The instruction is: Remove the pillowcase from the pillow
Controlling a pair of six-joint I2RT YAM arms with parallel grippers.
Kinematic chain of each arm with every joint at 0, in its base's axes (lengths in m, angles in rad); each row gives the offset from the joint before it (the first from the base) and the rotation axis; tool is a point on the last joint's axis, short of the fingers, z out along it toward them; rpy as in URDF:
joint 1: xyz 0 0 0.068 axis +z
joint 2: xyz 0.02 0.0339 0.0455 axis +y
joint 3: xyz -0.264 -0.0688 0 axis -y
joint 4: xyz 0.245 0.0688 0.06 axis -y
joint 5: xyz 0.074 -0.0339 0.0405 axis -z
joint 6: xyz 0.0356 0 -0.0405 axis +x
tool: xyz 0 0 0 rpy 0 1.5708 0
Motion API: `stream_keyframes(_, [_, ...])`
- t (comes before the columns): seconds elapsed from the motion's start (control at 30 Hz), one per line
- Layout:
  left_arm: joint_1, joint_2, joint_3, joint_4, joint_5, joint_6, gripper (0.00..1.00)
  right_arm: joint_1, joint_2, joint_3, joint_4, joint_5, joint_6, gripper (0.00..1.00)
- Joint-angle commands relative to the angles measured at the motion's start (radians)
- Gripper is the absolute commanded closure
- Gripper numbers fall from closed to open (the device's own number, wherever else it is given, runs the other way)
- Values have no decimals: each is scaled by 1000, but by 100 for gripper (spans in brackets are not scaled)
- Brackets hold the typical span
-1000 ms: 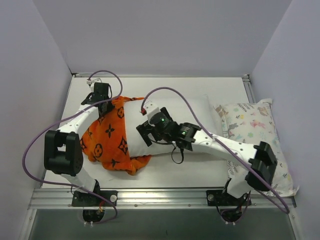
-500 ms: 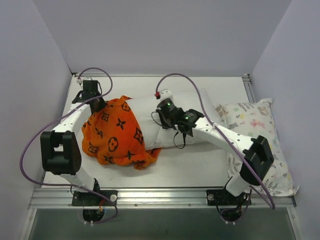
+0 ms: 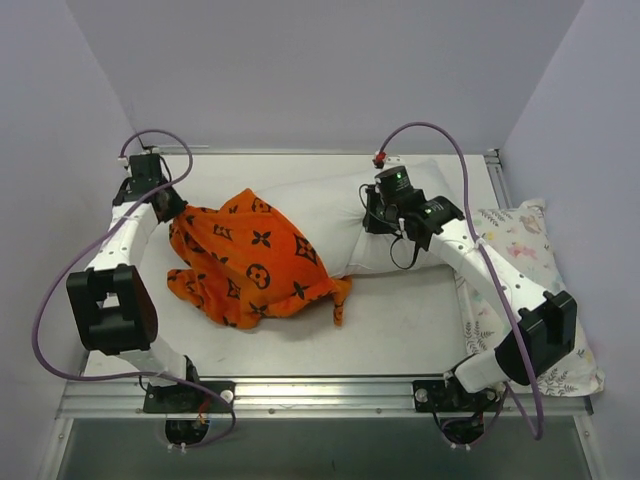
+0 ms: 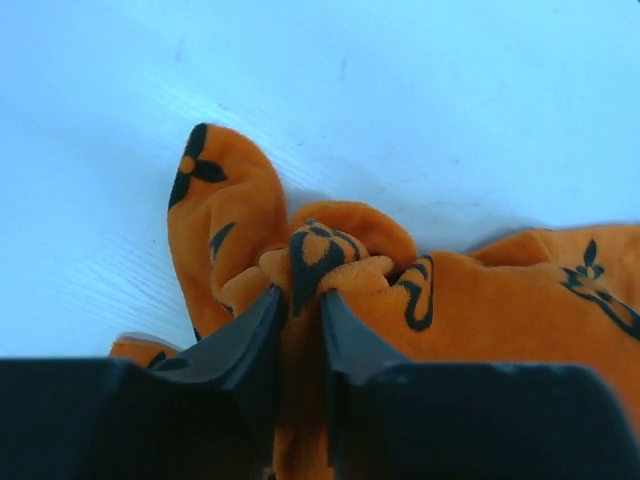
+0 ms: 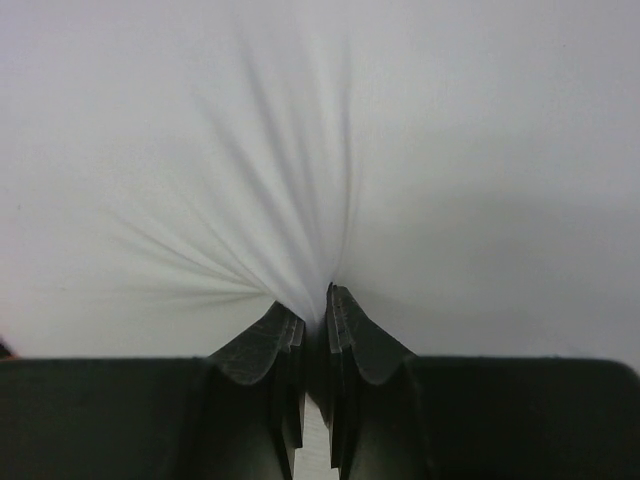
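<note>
Pale lavender-grey walls (image 3: 320, 70) close in a white desk (image 3: 400, 320), whose matte top gives fabric little to snag on.

The large plump plain white pillow (image 3: 320, 205) lies across the back of the desk, most of it bare. Its right end touches or overlaps a smaller pastel animal-print pillow (image 3: 515, 240) at the desk's right edge.

The bright orange pillowcase with black flower and star motifs (image 3: 250, 260) is bunched over the white pillow's left end and spills toward the near-left of the desk. Whether that end is still tucked inside cannot be told from above.

The two arms seem set to pull against each other. The right fingers (image 5: 290, 335) are clenched on a pinch of white pillow cloth near its right end, with creases fanning out from the grip, probably to anchor the pillow. The left fingers (image 4: 275, 310) are clamped on a knot of orange fabric at the far-left corner, likely to draw the pillowcase away leftward.

By my judgement the stripping is nearly done.
</note>
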Motion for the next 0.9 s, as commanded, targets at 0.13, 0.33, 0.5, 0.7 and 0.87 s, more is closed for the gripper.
stream_keyframes(0.13, [-202, -198, 111, -37, 78, 153, 24, 53, 61, 191, -42, -22, 22, 100])
stream_keyframes(0.33, [-422, -447, -29, -86, -67, 118, 14, 70, 153, 318, -49, -37, 21, 100])
stream_keyframes(0.5, [-649, -633, -221, -131, -180, 25, 13, 73, 223, 421, -60, -37, 13, 100])
stream_keyframes(0.7, [-815, -694, -379, -84, -178, -91, 3, 87, 290, 545, -91, -75, 13, 100])
stream_keyframes(0.87, [-864, -683, -452, 19, -193, -169, 2, 122, 295, 545, -95, -54, 5, 100])
